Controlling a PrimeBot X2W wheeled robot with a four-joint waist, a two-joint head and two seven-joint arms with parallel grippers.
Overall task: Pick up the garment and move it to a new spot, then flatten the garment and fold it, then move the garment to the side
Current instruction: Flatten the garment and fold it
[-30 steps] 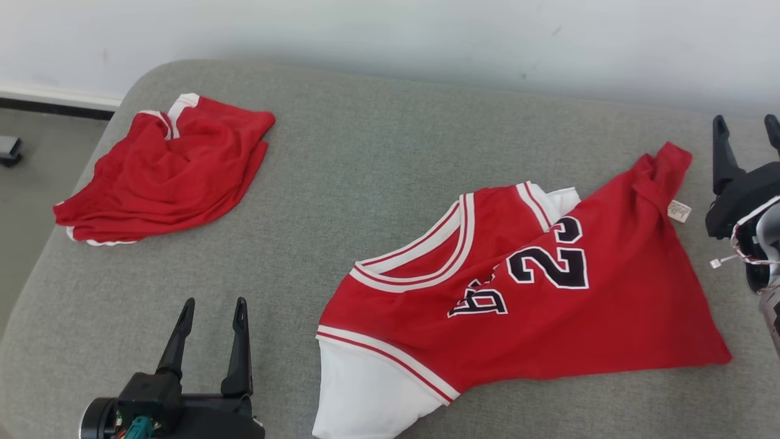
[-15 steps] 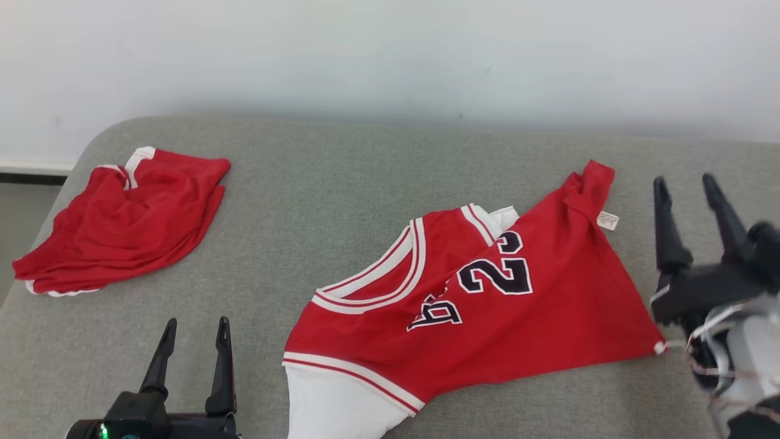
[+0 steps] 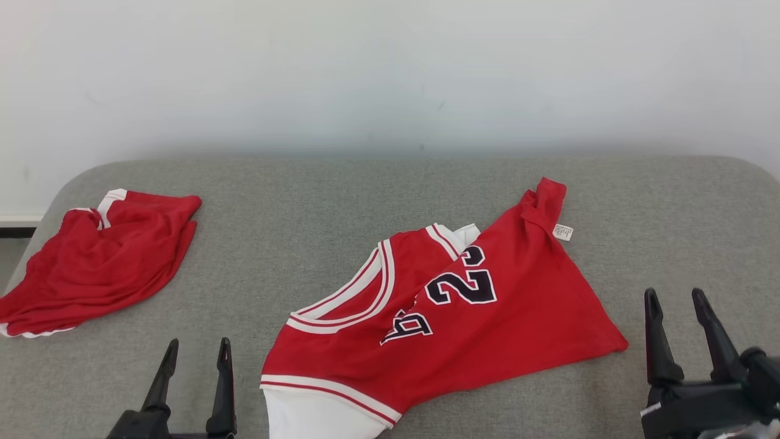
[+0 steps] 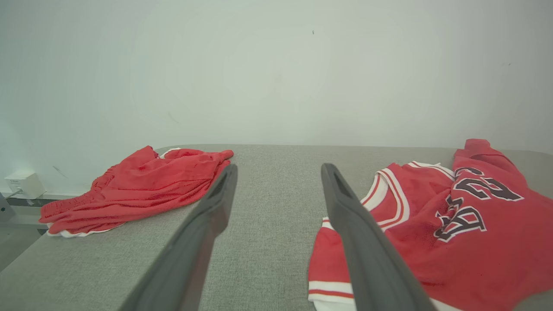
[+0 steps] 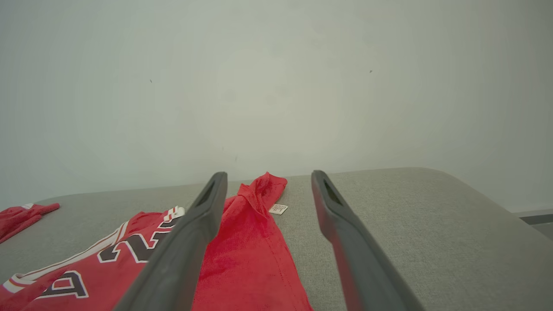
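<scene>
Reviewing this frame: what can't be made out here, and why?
The jersey: its white part runs off the head view's bottom edge; a fold covers some lettering.
The label on the jersey: print too small, head and right wrist views.
The second red garment: crumpled, type unclear; head view's left edge clips it.
The white box by the wall, left wrist view: too small to identify.

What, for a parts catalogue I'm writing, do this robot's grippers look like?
The left gripper and the right gripper each have two long, black, tapering fingers with pointed tips, set on a blocky black body. Close up, the fingers look matte dark grey, with a narrow slot near each tip. What looks like a thin white wire edges the right gripper's body.
</scene>
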